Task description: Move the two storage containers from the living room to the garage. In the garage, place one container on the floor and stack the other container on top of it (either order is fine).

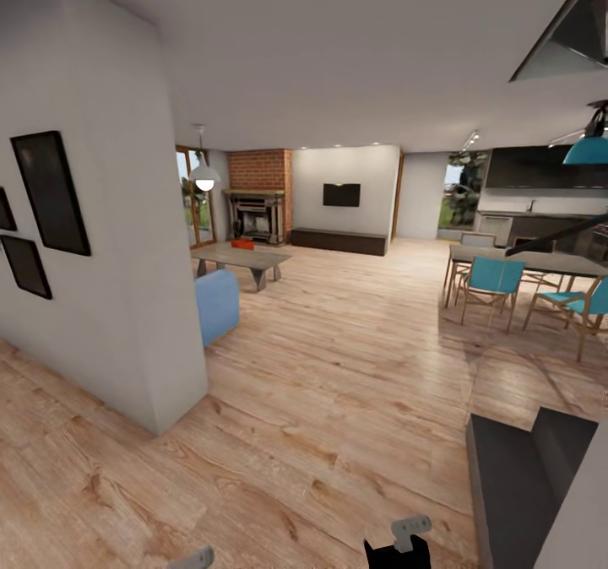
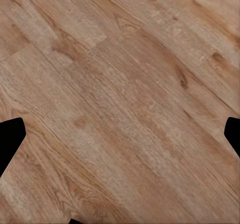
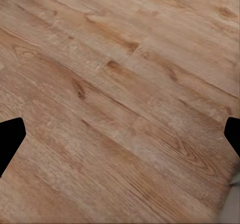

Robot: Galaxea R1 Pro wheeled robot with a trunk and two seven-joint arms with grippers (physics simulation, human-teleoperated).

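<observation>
Below, both claws (image 2: 120, 134) (image 3: 120, 134) spread, floorward.

Open-plan home: brick fireplace (image 1: 257, 206), wall television (image 1: 341, 195), dining table (image 1: 528, 261).

Very little of your robot's body showed. Low in the head view your right gripper (image 1: 404, 542) appeared as a pale grey, blocky bracket-like piece set on a matte black body, and a similar light grey tip of the left gripper (image 1: 192, 559) poked in beside it. In each wrist view, your fingertips (image 2: 10, 139) (image 3: 10, 139) were plain flat black wedges with angled, chamfered ends, bearing no markings, screws or cables that you could make out.
</observation>
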